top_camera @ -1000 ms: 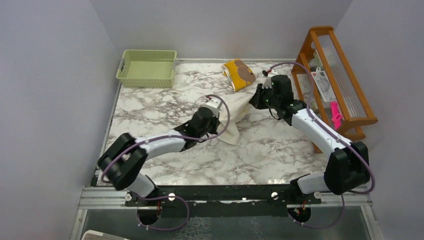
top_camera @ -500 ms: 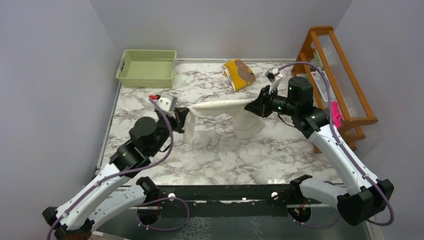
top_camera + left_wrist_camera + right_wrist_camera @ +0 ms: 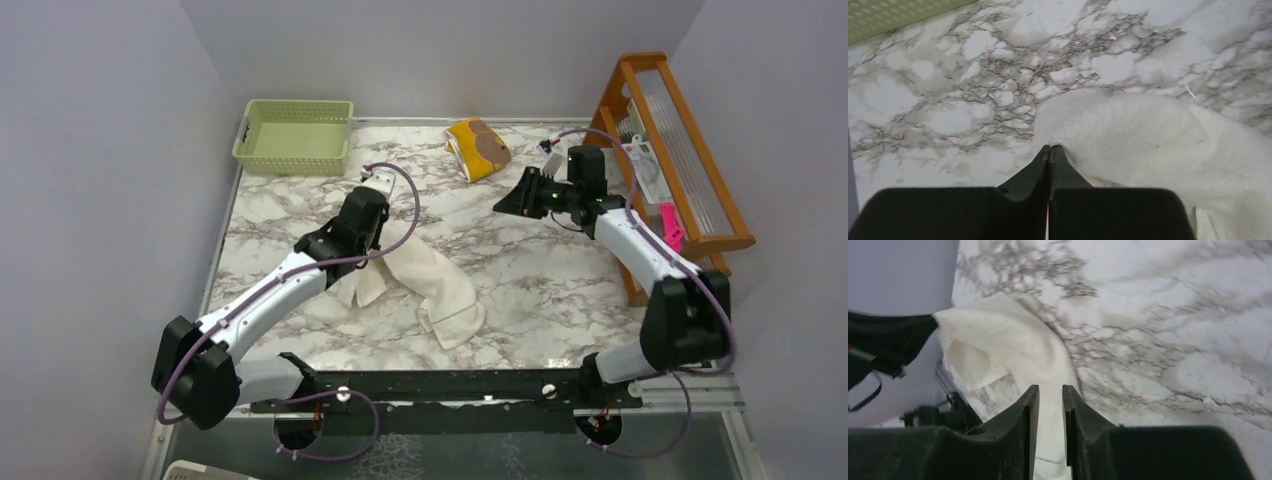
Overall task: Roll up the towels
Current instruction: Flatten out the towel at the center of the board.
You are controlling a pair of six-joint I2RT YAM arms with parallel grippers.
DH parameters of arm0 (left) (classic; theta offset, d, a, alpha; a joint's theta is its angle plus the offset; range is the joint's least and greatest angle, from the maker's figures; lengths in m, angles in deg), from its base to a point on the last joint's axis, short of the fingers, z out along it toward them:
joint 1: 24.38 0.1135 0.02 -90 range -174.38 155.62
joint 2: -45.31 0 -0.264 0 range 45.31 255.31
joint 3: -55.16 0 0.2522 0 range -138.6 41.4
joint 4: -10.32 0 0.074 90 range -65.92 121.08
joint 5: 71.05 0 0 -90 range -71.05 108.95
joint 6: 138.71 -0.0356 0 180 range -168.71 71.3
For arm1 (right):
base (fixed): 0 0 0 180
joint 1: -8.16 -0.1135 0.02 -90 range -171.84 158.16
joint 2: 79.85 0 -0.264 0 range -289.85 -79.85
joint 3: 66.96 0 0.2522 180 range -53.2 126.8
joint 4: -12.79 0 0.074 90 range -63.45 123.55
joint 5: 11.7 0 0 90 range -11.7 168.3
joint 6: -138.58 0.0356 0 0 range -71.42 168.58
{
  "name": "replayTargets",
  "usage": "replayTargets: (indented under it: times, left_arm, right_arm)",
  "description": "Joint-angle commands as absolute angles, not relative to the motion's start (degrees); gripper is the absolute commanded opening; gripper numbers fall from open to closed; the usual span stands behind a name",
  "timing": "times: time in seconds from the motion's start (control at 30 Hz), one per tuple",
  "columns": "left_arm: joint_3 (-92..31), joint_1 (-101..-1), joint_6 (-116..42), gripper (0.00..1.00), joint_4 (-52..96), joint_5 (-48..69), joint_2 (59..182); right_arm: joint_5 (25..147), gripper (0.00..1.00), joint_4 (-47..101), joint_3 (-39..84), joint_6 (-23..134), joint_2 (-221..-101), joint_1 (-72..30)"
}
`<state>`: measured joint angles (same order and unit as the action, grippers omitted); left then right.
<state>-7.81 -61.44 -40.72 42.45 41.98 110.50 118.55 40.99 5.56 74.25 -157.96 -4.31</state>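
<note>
The cream-white towel (image 3: 440, 290) lies crumpled in a long strip across the middle of the marble table (image 3: 560, 290). My left gripper (image 3: 372, 250) is shut on its upper left edge, and in the left wrist view the closed tips (image 3: 1049, 148) pinch the towel (image 3: 1148, 140). My right gripper (image 3: 506, 203) hovers above the table to the right, jaws slightly open and holding nothing. In the right wrist view its fingertips (image 3: 1046, 390) frame the towel (image 3: 998, 340) far below. The mustard-yellow towel (image 3: 477, 147) with a brown patch sits folded at the back.
A pale green basket (image 3: 294, 135) stands at the back left corner. A wooden rack (image 3: 680, 160) with a pink item (image 3: 670, 228) lines the right side. Grey walls close in on the left, back and right.
The towel was stretched in the air between both grippers. The right gripper has let go and stayed almost where it was; the towel has dropped to the table, still held by the left gripper.
</note>
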Motion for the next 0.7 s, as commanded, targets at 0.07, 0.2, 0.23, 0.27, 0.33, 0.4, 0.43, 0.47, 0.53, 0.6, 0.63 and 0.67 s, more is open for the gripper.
replayTargets:
  times: [0.07, 0.2, 0.23, 0.27, 0.33, 0.4, 0.43, 0.47, 0.53, 0.6, 0.63, 0.67]
  left_arm:
    - [-24.63, -55.35, -46.02, 0.31, 45.74, 44.11, 121.32]
    - [-26.44, -52.47, -49.86, 0.62, 47.38, 41.98, 122.62]
    - [-25.84, -51.31, -50.03, 0.62, 47.91, 40.66, 122.61]
    - [-25.13, -49.99, -49.99, 0.62, 48.41, 39.48, 122.54]
    - [-23.17, -47.08, -49.07, 0.63, 49.17, 36.51, 122.01]
    - [-21.15, -43.81, -47.40, 0.63, 49.42, 32.93, 120.66]
    - [-20.29, -41.85, -46.38, 0.63, 49.40, 30.91, 119.90]
    - [-19.34, -40.00, -45.23, 0.63, 49.44, 28.68, 119.20]
    - [-17.87, -34.91, -43.24, 0.64, 49.55, 24.60, 118.08]
    - [-17.00, -31.58, -41.71, 0.64, 49.57, 20.67, 117.59]
    - [-16.70, -30.39, -41.06, 0.64, 49.53, 19.86, 117.60]
    - [-16.62, -29.56, -40.53, 0.65, 49.45, 18.82, 117.68]
  right_arm:
    - [111.31, 0.71, 38.34, 8.47, 77.35, -165.81, -1.41]
    - [95.05, 0.78, 46.66, 11.92, 68.85, -161.78, -12.92]
    - [90.33, 0.78, 48.50, 12.38, 67.02, -161.17, -18.23]
    - [86.57, 0.78, 50.13, 12.16, 65.99, -160.81, -23.44]
    - [79.98, 0.76, 51.44, 10.41, 65.55, -160.43, -32.92]
    - [74.39, 0.72, 52.17, 7.34, 66.28, -160.19, -40.10]
    - [71.94, 0.70, 52.71, 5.43, 66.59, -160.28, -43.15]
    - [69.81, 0.69, 53.98, 4.67, 66.71, -160.70, -45.41]
    - [66.73, 0.67, 56.95, 4.08, 66.40, -161.62, -49.18]
    - [63.72, 0.67, 59.38, 4.17, 65.74, -162.06, -52.86]
    - [62.81, 0.66, 60.21, 4.19, 65.46, -162.08, -53.39]
    - [62.28, 0.64, 60.77, 4.07, 65.07, -162.03, -54.40]
